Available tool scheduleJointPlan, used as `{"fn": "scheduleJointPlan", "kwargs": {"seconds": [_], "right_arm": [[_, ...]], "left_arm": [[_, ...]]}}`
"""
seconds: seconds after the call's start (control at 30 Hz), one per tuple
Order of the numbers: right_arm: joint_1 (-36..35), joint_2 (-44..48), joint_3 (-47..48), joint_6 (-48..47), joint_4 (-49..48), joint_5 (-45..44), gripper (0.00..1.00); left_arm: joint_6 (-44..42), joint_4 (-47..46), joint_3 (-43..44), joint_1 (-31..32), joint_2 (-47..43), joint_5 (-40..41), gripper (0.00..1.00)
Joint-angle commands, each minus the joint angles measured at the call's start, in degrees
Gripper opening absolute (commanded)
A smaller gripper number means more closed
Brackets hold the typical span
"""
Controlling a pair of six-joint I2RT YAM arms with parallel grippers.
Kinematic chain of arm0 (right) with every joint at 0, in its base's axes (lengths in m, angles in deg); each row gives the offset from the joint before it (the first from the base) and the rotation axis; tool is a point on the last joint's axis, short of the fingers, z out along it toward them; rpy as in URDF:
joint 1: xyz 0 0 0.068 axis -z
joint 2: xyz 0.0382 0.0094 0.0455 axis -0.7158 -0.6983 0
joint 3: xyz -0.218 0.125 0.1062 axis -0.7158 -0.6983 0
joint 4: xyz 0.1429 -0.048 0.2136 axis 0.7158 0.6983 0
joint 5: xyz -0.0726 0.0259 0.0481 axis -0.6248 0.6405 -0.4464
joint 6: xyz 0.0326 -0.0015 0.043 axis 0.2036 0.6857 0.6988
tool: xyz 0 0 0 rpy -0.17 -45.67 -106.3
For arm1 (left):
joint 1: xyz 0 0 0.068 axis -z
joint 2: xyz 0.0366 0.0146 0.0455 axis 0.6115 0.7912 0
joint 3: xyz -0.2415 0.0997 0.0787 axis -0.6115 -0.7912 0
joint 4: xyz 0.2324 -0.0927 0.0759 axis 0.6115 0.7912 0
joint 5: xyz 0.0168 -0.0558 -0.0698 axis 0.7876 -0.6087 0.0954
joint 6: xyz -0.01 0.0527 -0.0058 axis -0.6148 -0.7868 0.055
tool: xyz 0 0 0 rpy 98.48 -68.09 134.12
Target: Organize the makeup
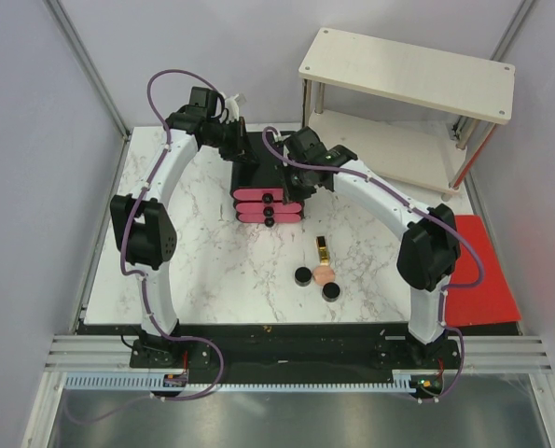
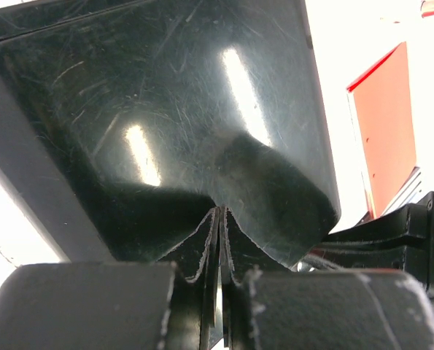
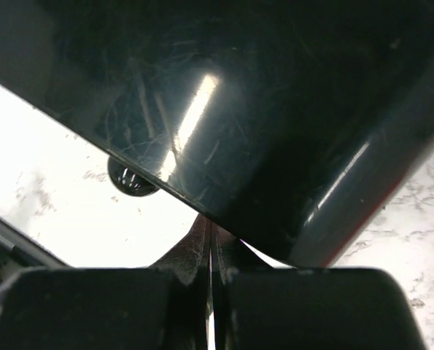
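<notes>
The makeup lies in front of the black box with three pink drawers (image 1: pixel 268 203): a gold-black tube (image 1: pixel 324 250), a peach puff (image 1: pixel 325 276) and two round black jars (image 1: pixel 302 276) (image 1: pixel 331 292). My left gripper (image 1: pixel 248 155) is shut, its tips (image 2: pixel 220 213) pressed against the box's glossy black surface (image 2: pixel 165 95) at its back left. My right gripper (image 1: pixel 301 177) is shut, its tips (image 3: pixel 211 227) at the box's front edge, near the right corner. One black drawer knob shows under the box edge in the right wrist view. Foundation tubes and the clear container are out of view.
A two-level wooden shelf (image 1: pixel 408 75) stands at the back right. A red mat (image 1: pixel 478 271) lies off the table's right edge and also shows in the left wrist view (image 2: pixel 388 131). White marble tabletop (image 1: pixel 193 252) spreads left of the makeup.
</notes>
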Motion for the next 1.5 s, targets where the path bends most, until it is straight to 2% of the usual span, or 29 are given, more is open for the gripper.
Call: {"fn": "scheduleJointPlan", "kwargs": {"seconds": [0.0,0.47,0.63,0.73,0.83,0.97,1.0,1.13,1.23,1.37,1.47], "right_arm": [[1.99,-1.85,0.10,1.81,-4.19,-15.34,0.00],[1.99,0.60,-4.82,4.63,-10.60,-27.91,0.00],[1.99,2.01,-5.62,2.61,-12.02,-23.00,0.00],[1.82,4.82,-9.73,-0.20,-12.80,-16.87,0.00],[1.64,9.12,-16.57,-2.22,-16.56,-9.15,0.06],[1.38,12.21,-21.70,-2.40,-18.34,-1.82,0.32],[1.20,12.38,-22.40,-2.32,-18.43,-0.68,0.36],[0.15,12.12,-24.34,-1.79,-20.71,1.79,0.40],[-1.87,11.25,-24.34,-1.79,-22.47,-0.22,0.41],[-5.03,9.58,-23.46,-1.52,-24.49,-7.06,0.40],[-6.44,7.99,-22.32,-1.53,-26.25,-7.88,0.41]], "left_arm": [[-3.48,10.62,-4.67,-0.08,4.18,10.32,0.07],[-5.76,9.92,-6.17,0.01,2.24,7.07,0.08],[-5.41,9.65,-6.52,-0.08,2.15,7.68,0.08],[-5.06,9.56,-6.61,-0.07,2.50,7.77,0.08],[-4.71,9.21,-6.87,0.01,2.68,7.85,0.08],[-4.62,9.12,-6.96,-0.07,2.94,7.94,0.09],[-4.62,9.04,-7.05,-0.08,3.12,7.94,0.08],[-4.71,8.86,-7.49,-0.07,3.29,7.85,0.08],[-4.80,8.77,-7.84,0.01,3.38,7.94,0.08],[-4.97,8.60,-8.10,-0.07,3.47,7.77,0.08],[-5.06,8.60,-8.45,-0.07,3.47,7.77,0.08]]}}
